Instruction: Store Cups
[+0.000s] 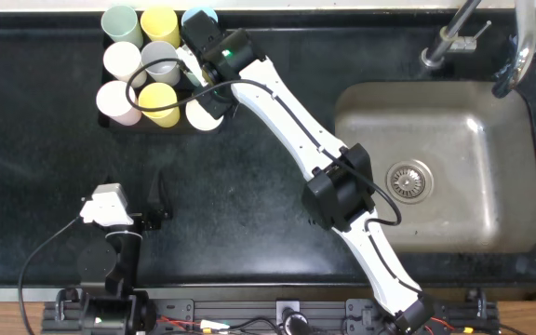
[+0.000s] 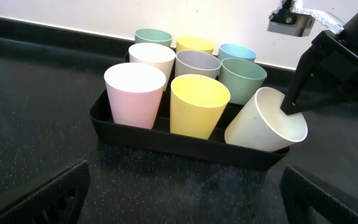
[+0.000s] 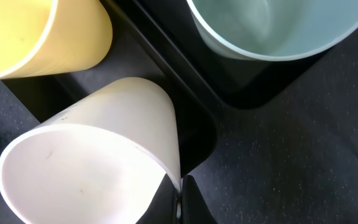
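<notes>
A black tray point(image 2: 185, 148) at the counter's back left holds several upright cups in pink point(image 2: 135, 93), yellow point(image 2: 199, 104), white, grey, green and blue. A cream cup point(image 2: 267, 121) leans tilted in the tray's front corner slot, its mouth facing away from the other cups. My right gripper point(image 1: 203, 90) reaches across from the right and is shut on that cup's rim point(image 3: 166, 171), one finger point(image 2: 294, 99) inside the mouth. A mint green cup point(image 3: 272, 25) stands just behind it. My left gripper point(image 2: 185, 186) hovers open over the counter in front of the tray, holding nothing.
A steel sink point(image 1: 435, 167) with a tap point(image 1: 454, 37) takes up the right side of the dark counter point(image 1: 54, 186). A wall runs behind the tray. The right arm point(image 1: 296, 130) stretches diagonally across the middle.
</notes>
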